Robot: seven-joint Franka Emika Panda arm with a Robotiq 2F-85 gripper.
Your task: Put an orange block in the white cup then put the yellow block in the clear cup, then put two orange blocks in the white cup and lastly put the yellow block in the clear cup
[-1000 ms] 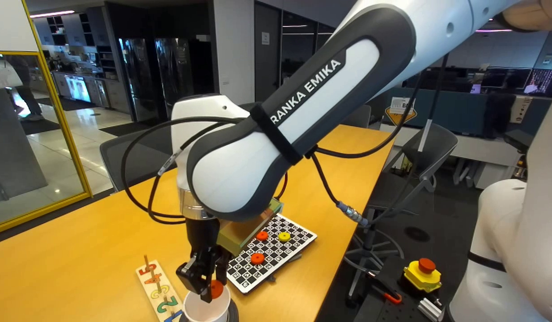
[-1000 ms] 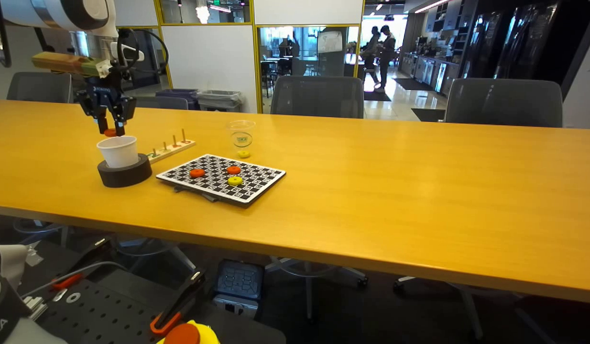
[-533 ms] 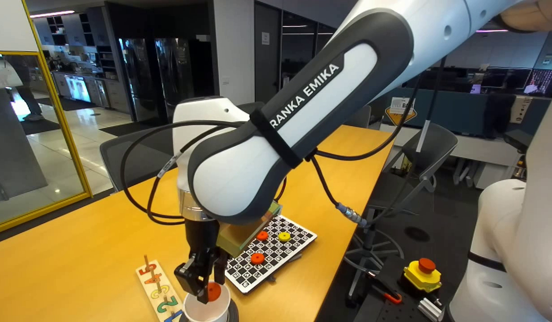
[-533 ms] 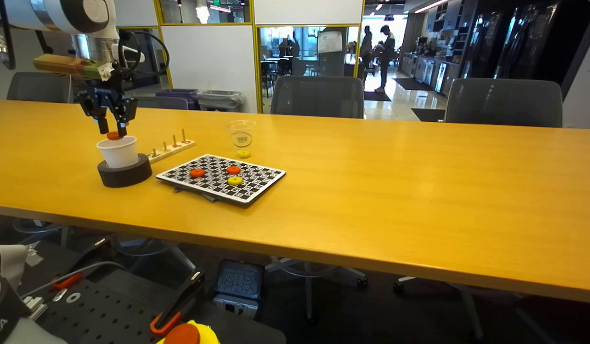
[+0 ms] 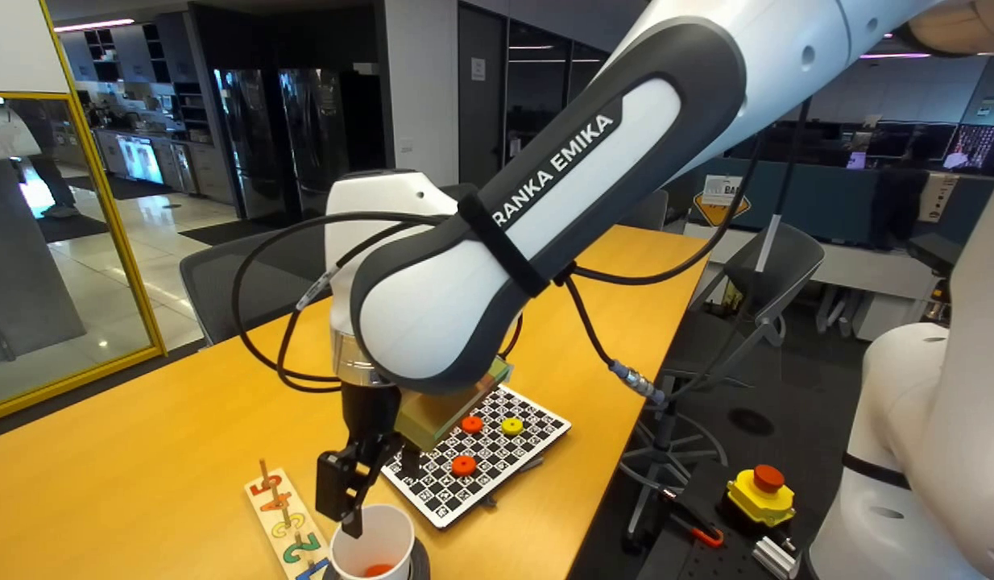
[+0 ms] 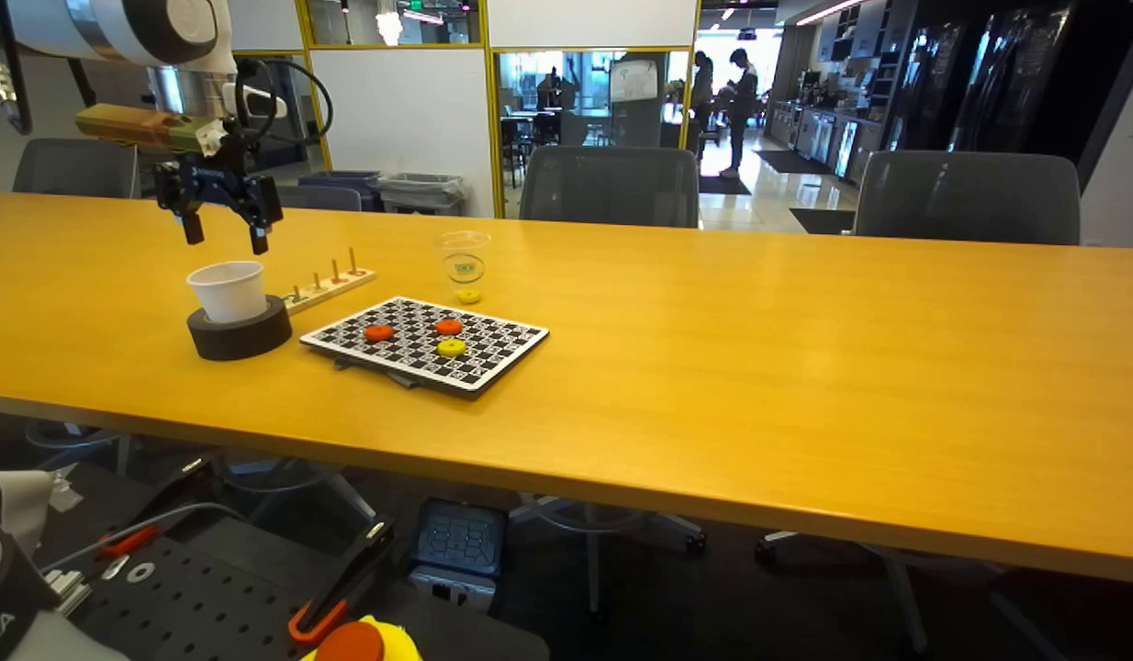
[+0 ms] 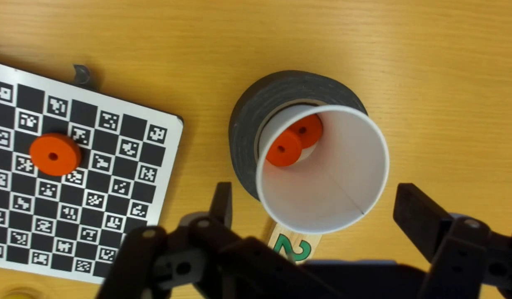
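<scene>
1. Gripper [image 6: 227,240] hangs above the white cup [image 6: 229,296], its jaws spread wide and holding nothing; in the wrist view they stand to either side of the cup.
2. Inside the white cup lie one orange block [image 7: 283,150] and another orange block [image 7: 310,129], overlapping in the wrist view. I judge that drop finished.
3. Tipping looks like the nearest danger: a sideways move made too low would catch the rim and could spill both. The dark ring [image 6: 241,341] around the cup's base may steady it.
4. On the checkered board [image 6: 498,347] rest an orange block [image 6: 378,332], a further orange block [image 6: 448,327] and a yellow block [image 6: 452,348]. They lie near one another, so broad jaws coming down off-centre could shove a neighbour.
5. A dark piece [image 7: 82,74] pokes out beneath the board. If the support is uneven, pressing too deep might rock it and slide the discs.
6. The clear cup [image 6: 464,266] appears to hold a yellow block [image 6: 468,296] at its bottom. Being see-through and probably light, it invites a misjudged release that strikes the rim or topples it.
7. Miscounting is possible: likely one more orange is due, yet two wait on the board.
</scene>
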